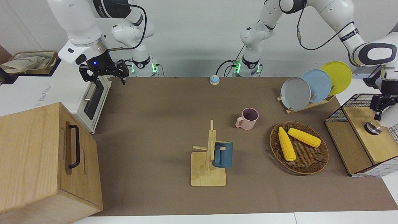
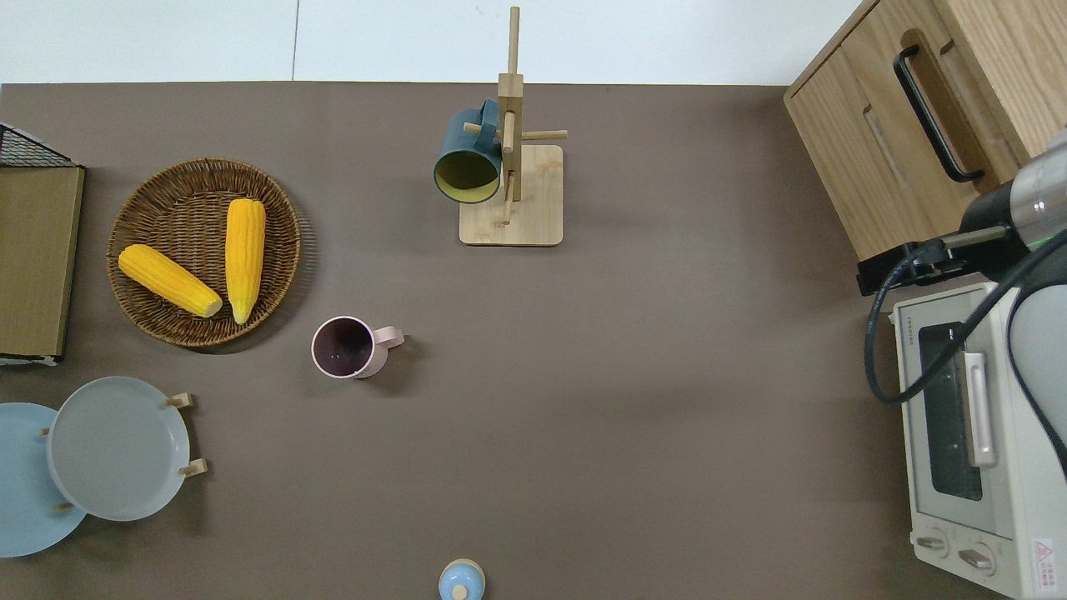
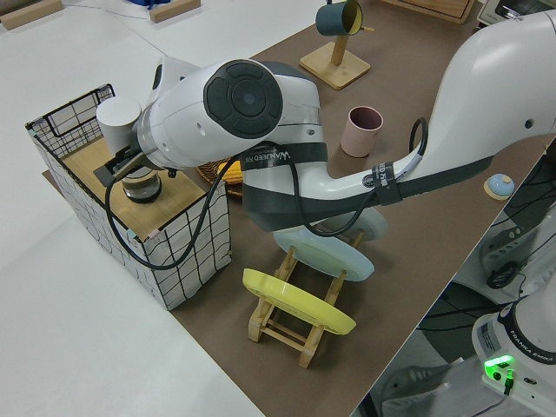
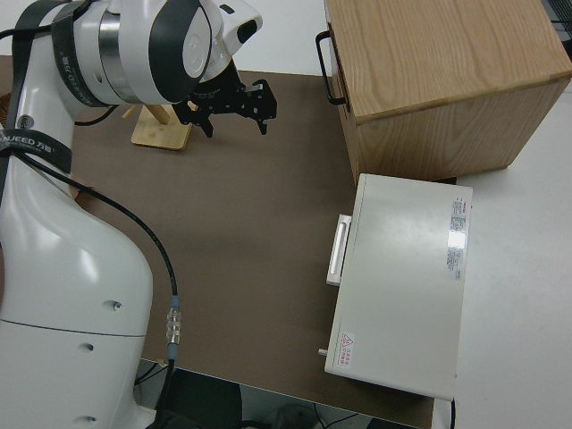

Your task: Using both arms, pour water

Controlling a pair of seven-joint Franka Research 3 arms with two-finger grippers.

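A pink mug [image 1: 247, 118] [image 2: 346, 347] stands upright on the brown mat, near the middle. Farther from the robots, a blue mug [image 1: 223, 154] [image 2: 468, 154] hangs on a wooden mug rack [image 1: 208, 174]. My left gripper [image 1: 378, 115] [image 3: 130, 169] is tilted and open beside a tall round white-topped object [image 1: 373, 127] [image 3: 142, 187]. That object sits on the wooden board [image 1: 370, 146] of a wire basket at the left arm's end of the table. My right gripper [image 1: 104, 73] [image 4: 232, 107] hangs open and holds nothing, by the toaster oven [image 1: 93, 102].
A wicker basket [image 1: 298, 169] with two corn cobs lies beside the pink mug. A plate rack [image 1: 295, 93] holds grey, blue and yellow plates. A wooden cabinet [image 1: 34, 158] stands at the right arm's end. A small blue bell [image 1: 214, 80] sits near the arm bases.
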